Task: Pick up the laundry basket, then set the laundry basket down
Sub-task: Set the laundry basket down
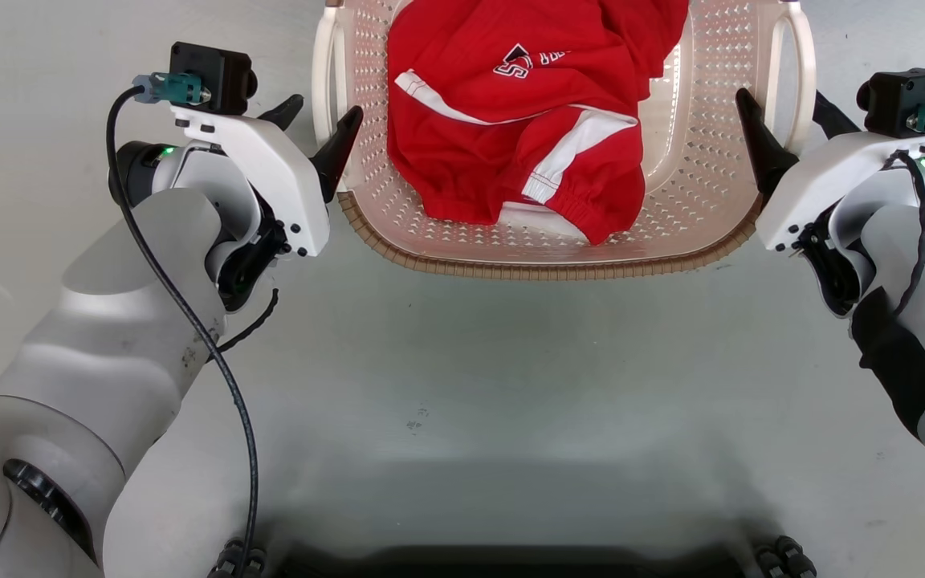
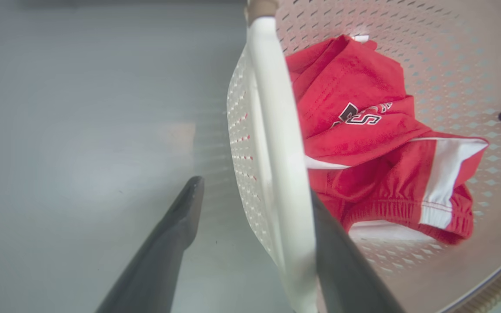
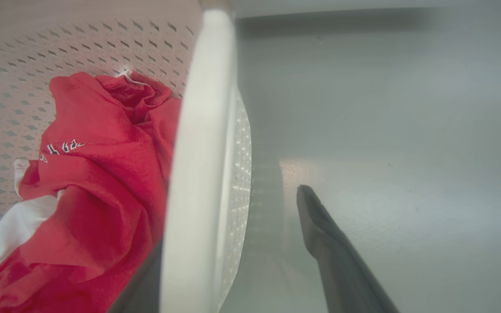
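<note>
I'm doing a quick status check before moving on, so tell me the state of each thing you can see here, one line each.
laundry basket: upright on the floor, loaded, not gripped.
red garment: crumpled, lying inside the basket.
left pincer: open, one finger on each side of the left handle.
right pincer: open, one finger on each side of the right handle.

Far end of the laundry basket (image 1: 695, 201) cut off by the head view's top edge, red garment (image 1: 511, 144) cropped there too, its lettering (image 1: 531, 60) folded and unreadable, inner finger (image 3: 139, 289) of the right tool (image 1: 781, 96) mostly hidden behind the white handle (image 3: 198, 174), lower left of the right wrist view.
</note>
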Available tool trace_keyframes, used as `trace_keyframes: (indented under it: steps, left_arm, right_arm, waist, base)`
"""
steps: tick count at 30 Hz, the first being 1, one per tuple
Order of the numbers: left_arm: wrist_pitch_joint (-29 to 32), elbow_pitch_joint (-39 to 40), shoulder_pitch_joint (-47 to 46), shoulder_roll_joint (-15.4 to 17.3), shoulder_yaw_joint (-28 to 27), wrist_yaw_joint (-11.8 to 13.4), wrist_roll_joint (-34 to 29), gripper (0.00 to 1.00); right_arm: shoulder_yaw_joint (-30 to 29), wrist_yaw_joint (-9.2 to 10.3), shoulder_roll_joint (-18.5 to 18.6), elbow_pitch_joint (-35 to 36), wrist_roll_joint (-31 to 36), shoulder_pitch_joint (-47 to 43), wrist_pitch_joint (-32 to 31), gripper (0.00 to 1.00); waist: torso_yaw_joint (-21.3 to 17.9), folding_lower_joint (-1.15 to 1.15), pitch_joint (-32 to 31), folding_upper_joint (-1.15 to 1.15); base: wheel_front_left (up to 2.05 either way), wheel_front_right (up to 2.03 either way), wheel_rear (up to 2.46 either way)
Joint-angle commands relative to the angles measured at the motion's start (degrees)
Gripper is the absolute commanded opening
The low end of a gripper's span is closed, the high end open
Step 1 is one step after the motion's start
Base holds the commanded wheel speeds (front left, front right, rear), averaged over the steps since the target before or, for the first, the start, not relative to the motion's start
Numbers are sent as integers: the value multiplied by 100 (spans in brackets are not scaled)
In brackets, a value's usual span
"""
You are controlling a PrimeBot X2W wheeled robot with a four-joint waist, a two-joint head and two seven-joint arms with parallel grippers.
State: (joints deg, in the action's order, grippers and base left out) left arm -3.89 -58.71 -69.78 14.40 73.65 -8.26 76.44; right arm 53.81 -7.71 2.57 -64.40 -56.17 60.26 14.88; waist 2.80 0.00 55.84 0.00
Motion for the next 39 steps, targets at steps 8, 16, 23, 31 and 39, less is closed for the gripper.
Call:
trace_keyframes:
  steps: [8,16,23,31,39]
  left_arm:
    - [-129,41,39,234,-63,77,130,100]
    - [-161,74,27,226,-50,77,187,100]
    - [-198,108,34,242,-43,77,227,100]
    - [-220,94,111,255,-38,77,249,100]
    - [-298,48,423,256,-34,77,310,100]
  right_arm:
    - [-149,22,31,78,210,-458,12,100]
    - [-243,22,31,118,345,-451,12,100]
    - [-314,22,31,194,438,-459,12,100]
    - [-335,22,31,224,477,-526,12,100]
    - [-249,22,31,216,390,-676,11,100]
  waist:
    - [21,0,-27,0]
    - [38,0,-29,0]
    - [40,0,-53,0]
    - [40,0,-191,0]
    - [35,0,-565,0]
  base:
    - [0,0,0]
    - [0,0,0]
    - [0,0,0]
    - [0,0,0]
    - [0,0,0]
